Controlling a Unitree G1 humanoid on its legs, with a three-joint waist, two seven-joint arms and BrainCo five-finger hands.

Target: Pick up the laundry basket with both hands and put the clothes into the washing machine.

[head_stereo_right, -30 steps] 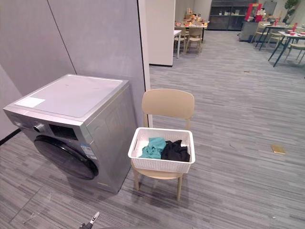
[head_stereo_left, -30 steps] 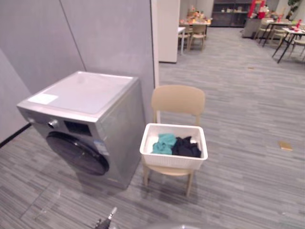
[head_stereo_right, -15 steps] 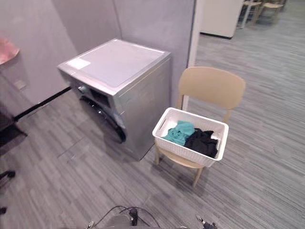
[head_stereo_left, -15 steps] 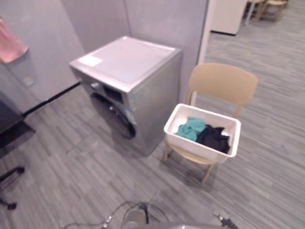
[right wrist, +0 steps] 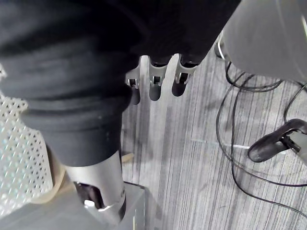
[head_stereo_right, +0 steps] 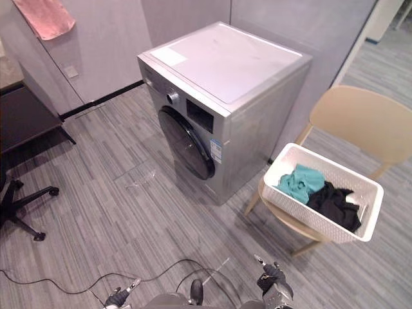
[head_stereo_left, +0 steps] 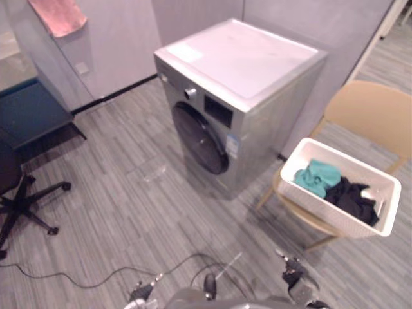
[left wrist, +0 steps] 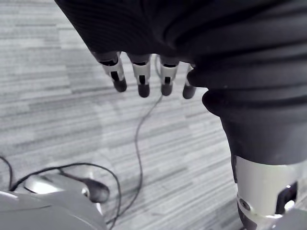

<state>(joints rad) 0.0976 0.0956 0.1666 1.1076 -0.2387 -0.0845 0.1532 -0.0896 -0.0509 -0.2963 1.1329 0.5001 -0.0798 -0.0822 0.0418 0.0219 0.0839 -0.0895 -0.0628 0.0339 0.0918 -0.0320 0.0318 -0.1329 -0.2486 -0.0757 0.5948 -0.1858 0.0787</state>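
A silver washing machine [head_stereo_left: 241,77] stands by the grey wall, its round dark door [head_stereo_left: 201,138] closed. To its right a white laundry basket [head_stereo_left: 333,216] sits on a beige chair [head_stereo_left: 376,112]. Inside lie a teal cloth [head_stereo_left: 317,179] and a black cloth [head_stereo_left: 351,201]. My left hand [head_stereo_right: 120,298] and right hand [head_stereo_right: 271,282] hang low at the near edge, well short of the basket. Over the grey floor, the left hand's fingers [left wrist: 142,80] hang relaxed and hold nothing. The right hand's fingers [right wrist: 154,87] are loose too, with the basket wall [right wrist: 19,158] beside the arm.
A black office chair base [head_stereo_left: 26,203] stands at the left, with a dark low cabinet [head_stereo_left: 32,112] behind it. A pink towel [head_stereo_left: 58,14] hangs on the wall. Open grey floor lies in front of the washing machine's door.
The camera has swung, so the washing machine now shows near the middle and the basket sits at the right edge. Both hands have come into sight at the bottom edge.
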